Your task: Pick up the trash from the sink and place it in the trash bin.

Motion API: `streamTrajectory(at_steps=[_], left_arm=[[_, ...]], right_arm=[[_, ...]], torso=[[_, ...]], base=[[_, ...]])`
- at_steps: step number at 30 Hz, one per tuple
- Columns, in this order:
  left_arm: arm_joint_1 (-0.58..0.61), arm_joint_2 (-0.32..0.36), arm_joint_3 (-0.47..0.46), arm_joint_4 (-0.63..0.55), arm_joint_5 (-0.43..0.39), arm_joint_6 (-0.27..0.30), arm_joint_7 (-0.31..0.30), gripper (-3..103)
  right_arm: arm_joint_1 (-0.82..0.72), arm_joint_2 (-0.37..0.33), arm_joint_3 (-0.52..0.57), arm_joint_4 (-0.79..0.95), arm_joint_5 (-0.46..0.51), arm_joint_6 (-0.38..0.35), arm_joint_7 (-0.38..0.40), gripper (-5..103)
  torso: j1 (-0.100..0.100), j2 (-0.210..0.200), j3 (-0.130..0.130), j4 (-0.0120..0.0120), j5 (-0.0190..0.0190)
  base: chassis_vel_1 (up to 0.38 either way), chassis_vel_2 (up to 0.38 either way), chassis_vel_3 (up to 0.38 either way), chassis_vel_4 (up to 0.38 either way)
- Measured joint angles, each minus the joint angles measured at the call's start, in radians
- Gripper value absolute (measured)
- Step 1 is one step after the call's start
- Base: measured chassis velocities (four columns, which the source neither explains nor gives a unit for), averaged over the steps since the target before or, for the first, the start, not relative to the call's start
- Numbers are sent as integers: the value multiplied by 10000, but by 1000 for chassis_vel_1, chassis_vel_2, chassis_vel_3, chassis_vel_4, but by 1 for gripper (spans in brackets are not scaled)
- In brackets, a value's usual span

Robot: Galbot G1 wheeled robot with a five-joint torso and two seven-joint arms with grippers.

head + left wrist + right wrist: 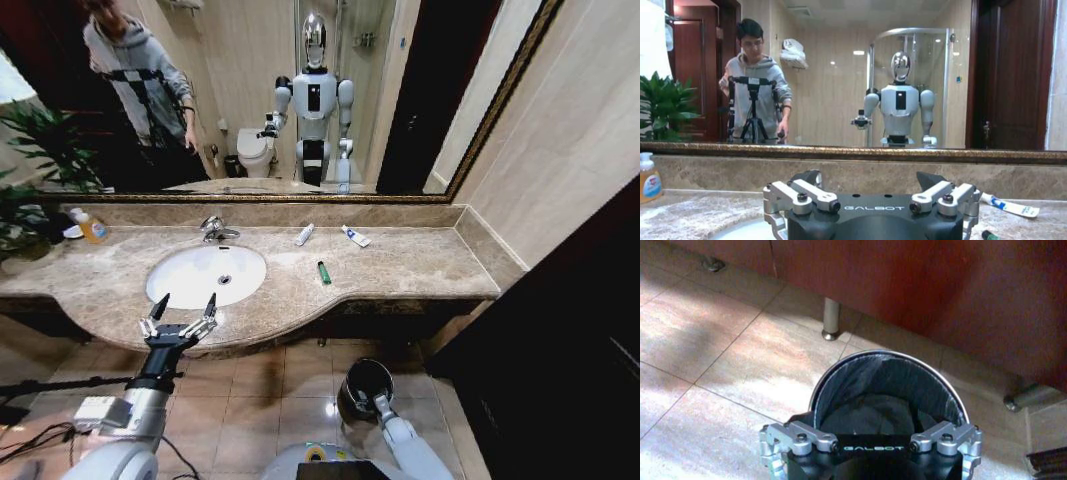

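Note:
The white oval sink (pixel 185 283) with a chrome faucet (pixel 214 230) is set in the marble counter. The trash lies on the counter beside it: a white tube (pixel 304 234), a blue-printed tube (pixel 355 236) (pixel 1010 206) and a green lighter (pixel 324 272) (pixel 988 235). My left gripper (pixel 186 303) (pixel 867 180) hangs open and empty at the counter's front edge, just before the basin. Low on the floor side, my right gripper (pixel 380 402) (pixel 870 450) sits right at the rim of the dark trash bin (pixel 356 385) (pixel 840 365), which has a dark liner inside.
An orange soap bottle (pixel 92 228) (pixel 648 177) and a potted plant (pixel 25 190) stand at the counter's left end. A mirror runs behind the counter. A dark cabinet (pixel 570 330) stands on the right, with tiled floor (pixel 260 400) below.

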Motion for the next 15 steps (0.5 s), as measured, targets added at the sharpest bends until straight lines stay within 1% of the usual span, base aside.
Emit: streamTrajectory(at_steps=[5, 6, 7, 8, 10, 11, 12, 13, 14, 15], left_arm=[[0, -1, 0, 0, 0, 0, 0, 100], [0, 0, 0, 0, 0, 0, 0, 100], [0, -1, 0, 1, 0, 0, 0, 100], [0, -1, 0, 1, 0, 0, 0, 100], [0, 0, 0, 0, 0, 0, 0, 100], [0, 0, 0, 0, 0, 0, 0, 100], [0, 0, 0, 1, 0, 0, 0, 100], [0, 0, 0, 0, 0, 0, 0, 100], [0, 0, 0, 0, 0, 0, 0, 100], [0, -1, 0, 0, 0, 0, 0, 100]], right_arm=[[-497, -78, 45, 957, 238, -368, -43, 100], [-680, -123, 31, 1280, 368, -484, -95, 100], [-1031, -179, 27, 1951, 502, -672, -173, 100], [-1031, -179, 27, 1951, 502, -672, -173, 100], [-1820, -327, -8, 3574, 723, -1094, -286, 100], [-1820, -327, -8, 3574, 723, -1094, -286, 100], [-2232, -428, -4, 4422, 892, -1173, -384, 100], [-2725, -530, 27, 5335, 976, -1181, -421, 100], [-2725, -530, 27, 5335, 976, -1181, -421, 100], [-3128, -605, 106, 6050, 1017, -1179, -431, 100]], torso=[[0, 0, 0, 1, 1], [0, 0, 0, 0, 0], [0, 0, 0, -1, 0], [0, 0, 0, -1, 0], [0, 0, 0, 1, 3], [0, 0, 0, 1, 3], [-1, 1, 0, 0, -3], [-1, 1, -1, 0, 1], [-1, 1, -1, 0, 1], [-1, 2, 0, 0, 2]], base=[[0, 0, 0, 0], [0, 0, 0, 0], [0, 0, 0, 0], [0, 0, 0, 0], [0, 0, 0, 0], [0, 0, 0, 0], [0, 0, 0, 0], [0, 0, 0, 0], [0, 0, 0, 0], [0, 0, 0, 0]])
